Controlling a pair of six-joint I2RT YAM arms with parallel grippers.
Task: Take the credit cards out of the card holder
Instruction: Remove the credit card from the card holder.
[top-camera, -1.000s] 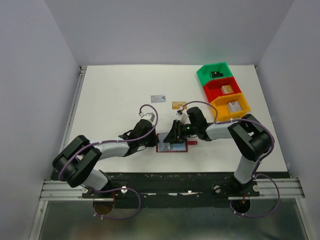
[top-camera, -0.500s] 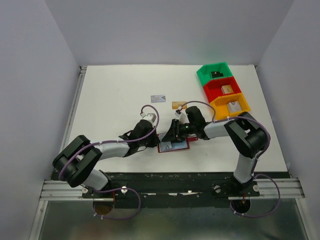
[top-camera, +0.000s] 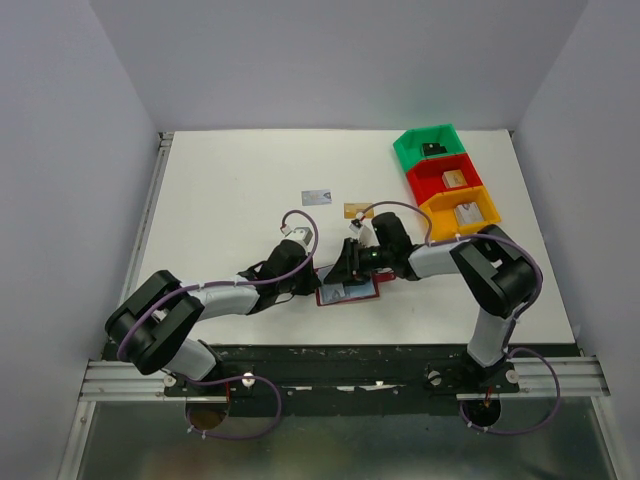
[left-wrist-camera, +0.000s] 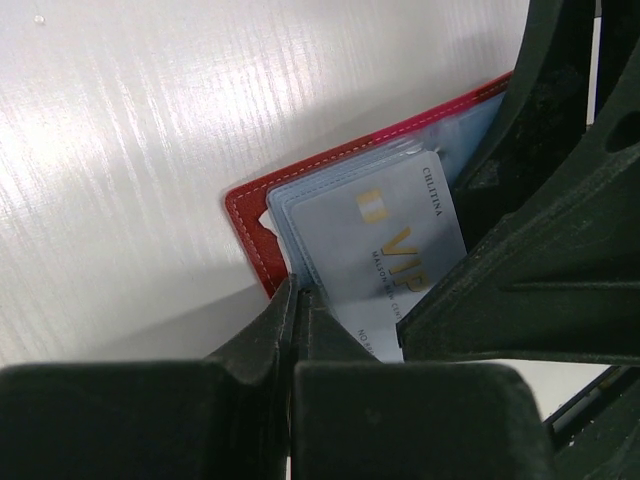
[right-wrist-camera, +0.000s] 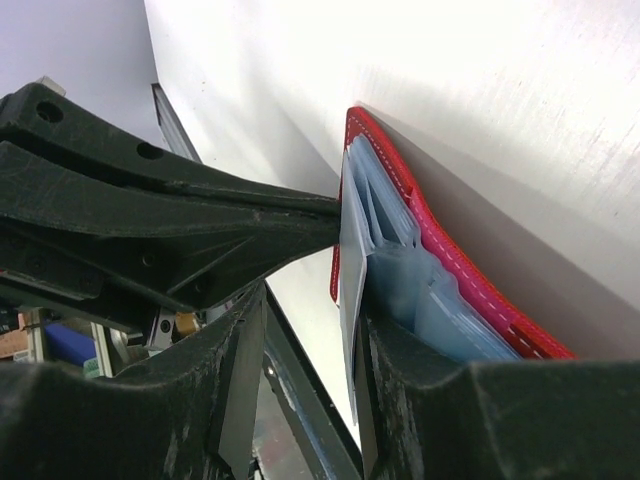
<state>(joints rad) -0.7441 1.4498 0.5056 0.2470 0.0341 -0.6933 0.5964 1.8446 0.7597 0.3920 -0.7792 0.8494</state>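
Observation:
The card holder (top-camera: 362, 291) lies open on the table, dark red with a light blue lining (left-wrist-camera: 250, 212). A silver-grey credit card (left-wrist-camera: 385, 250) marked VIP sticks partway out of its pockets. My left gripper (left-wrist-camera: 297, 290) is shut, and its tips press on the holder's left edge. My right gripper (right-wrist-camera: 312, 305) is open around that card (right-wrist-camera: 350, 280), which stands edge-on against one finger (right-wrist-camera: 400, 380). The other finger stays apart from it. A silver card (top-camera: 316, 196) and a gold-tan card (top-camera: 357, 210) lie loose on the table further back.
A green bin (top-camera: 432, 148), a red bin (top-camera: 445, 178) and an orange bin (top-camera: 465, 212) stand in a row at the back right, each holding a small item. Both arms meet over the holder near the table's front edge (top-camera: 340, 345).
The right gripper has shifted a little left and opened slightly around the card. The holder has turned and tipped slightly from flat. The left gripper stays shut in place.

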